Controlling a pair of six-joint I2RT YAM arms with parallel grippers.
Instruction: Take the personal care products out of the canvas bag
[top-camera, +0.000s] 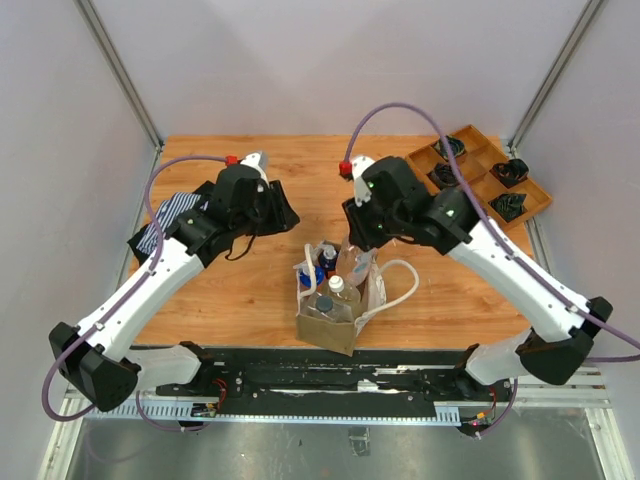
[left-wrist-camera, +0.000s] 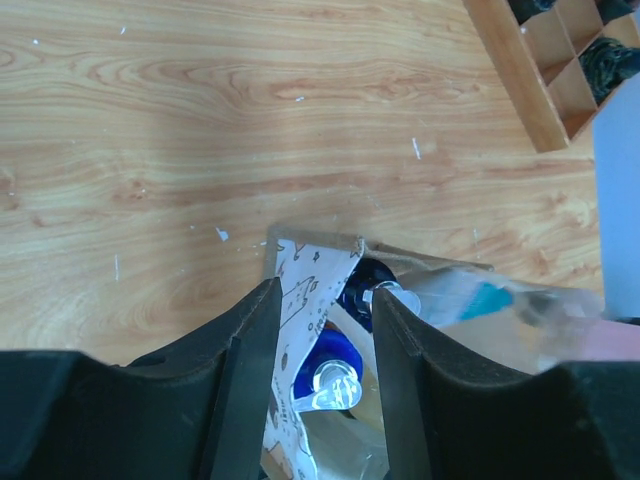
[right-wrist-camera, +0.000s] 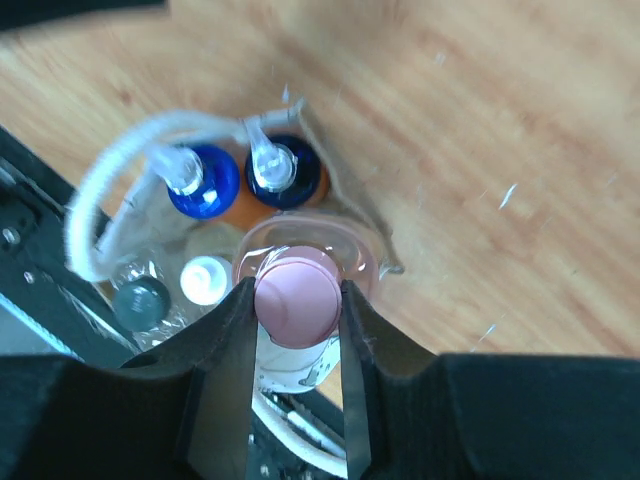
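Note:
The tan canvas bag (top-camera: 338, 322) stands open near the table's front middle, with one white handle upright at the left and the other flopped to the right. Inside it are two blue-capped orange-brown bottles (right-wrist-camera: 205, 185) (right-wrist-camera: 287, 178), a white-capped bottle (right-wrist-camera: 206, 280) and a dark-capped one (right-wrist-camera: 140, 301). My right gripper (right-wrist-camera: 297, 292) is over the bag's mouth, shut on the pink cap (right-wrist-camera: 297, 300) of a clear bottle, with both fingers touching it. My left gripper (left-wrist-camera: 322, 300) hangs behind the bag's back left corner with its jaws apart. The bag's printed lining (left-wrist-camera: 300, 285) and a blue cap (left-wrist-camera: 322, 362) show between them.
A wooden compartment tray (top-camera: 480, 176) with dark coiled bundles sits at the back right. Folded blue-striped clothing (top-camera: 168, 216) lies at the left, partly under my left arm. The black rail (top-camera: 330, 375) of the arm bases runs just in front of the bag.

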